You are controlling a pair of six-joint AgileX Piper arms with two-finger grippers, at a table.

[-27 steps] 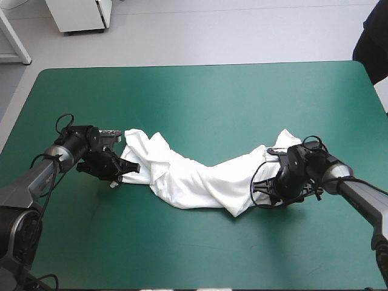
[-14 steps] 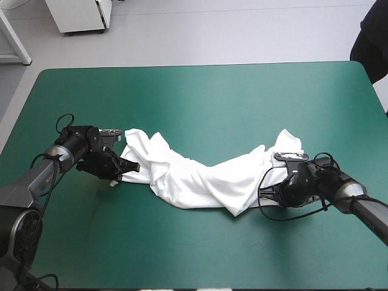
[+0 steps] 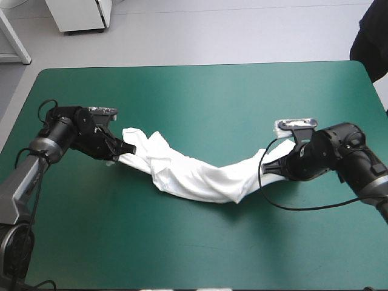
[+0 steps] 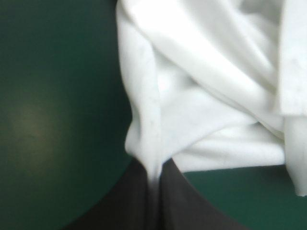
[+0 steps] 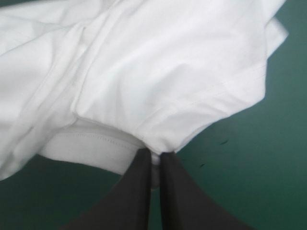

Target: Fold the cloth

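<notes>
The white T-shirt (image 3: 194, 176) hangs as a slack, twisted band across the middle of the table, sagging to the teal-green cover (image 3: 200, 97) at its centre. My left gripper (image 3: 129, 149) is shut on its left end. In the left wrist view the cloth (image 4: 206, 96) bunches ahead of the left gripper (image 4: 154, 175), a fold pinched between the black fingers. My right gripper (image 3: 280, 168) is shut on the right end. In the right wrist view a hemmed edge of the T-shirt (image 5: 144, 81) spreads from the right gripper (image 5: 154, 155).
Bare teal-green cover lies on all sides of the cloth, widest toward the far edge (image 3: 200, 65) and the near edge. A white cabinet (image 3: 79, 15) stands on the floor beyond the table's far left corner.
Both grippers have lifted, the left mostly straight up, the right up and to the right. The T-shirt went from a loose band lying on the table to a slack, narrower one with its ends lifted.
</notes>
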